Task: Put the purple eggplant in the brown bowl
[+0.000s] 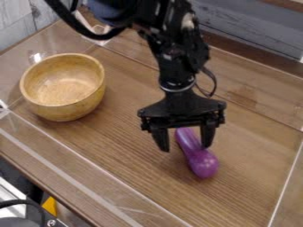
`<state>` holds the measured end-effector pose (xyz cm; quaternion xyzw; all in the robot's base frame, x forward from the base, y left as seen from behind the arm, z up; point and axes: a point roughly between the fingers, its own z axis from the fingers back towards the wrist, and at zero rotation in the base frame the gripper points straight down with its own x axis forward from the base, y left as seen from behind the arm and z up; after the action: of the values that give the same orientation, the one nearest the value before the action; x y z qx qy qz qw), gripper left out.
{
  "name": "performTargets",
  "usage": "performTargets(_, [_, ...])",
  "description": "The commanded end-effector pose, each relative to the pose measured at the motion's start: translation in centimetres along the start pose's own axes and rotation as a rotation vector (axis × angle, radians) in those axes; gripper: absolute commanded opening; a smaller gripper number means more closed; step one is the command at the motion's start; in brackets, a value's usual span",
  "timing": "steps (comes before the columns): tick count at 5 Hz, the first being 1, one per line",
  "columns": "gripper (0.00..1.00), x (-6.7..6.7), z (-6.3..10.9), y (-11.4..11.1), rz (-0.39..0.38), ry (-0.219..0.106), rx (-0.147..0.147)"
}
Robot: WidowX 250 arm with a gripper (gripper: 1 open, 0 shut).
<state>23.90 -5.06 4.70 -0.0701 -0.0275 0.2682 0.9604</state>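
"Purple and glossy, the eggplant [201, 162] lies on the bare desk [112, 168], so where is it from the pincer [185, 144]?"

"Its thick end lies nearer the picture's lower edge than the 2 fingertips do, and a little to the right. The narrow stem end reaches back up between them."

"And the long axis?"

"It runs from the stem, at upper left, down to the bulb at lower right, steeper than it is wide. The 2 fingers stand to the left and right of the narrow part, so they look set to close across the axis, at a slight slant."

"Are they gripping it?"

"No, the pincer is spread wide, 1 finger on each side, with nothing clamped. Whether the tips are down at the eggplant's height, 1 view cannot settle."

"What does the move call for, then?"

"Probably a small shift towards the bulb before closing. A pinch at the thin neck could let it swing or slip."

"And the bowl [69, 113]?"

"Well apart, up and to the left; it matters only after the grip."
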Motion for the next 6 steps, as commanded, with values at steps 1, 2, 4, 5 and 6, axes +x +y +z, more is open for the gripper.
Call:
performTargets(1, [1.0,0.5,-0.5,-0.5,-0.01,-0.043,-0.009])
performTargets(2, [1.0,0.7,-1.0,-0.6,-0.019,-0.07,-0.005])
performTargets(4, [1.0,0.8,-1.5,-0.3,-0.035,-0.102,0.017])
performTargets(5, [1.0,0.9,-1.6,-0.3,-0.04,-0.111,0.028])
performTargets(6, [1.0,1.0,-1.7,-0.3,-0.044,-0.118,0.036])
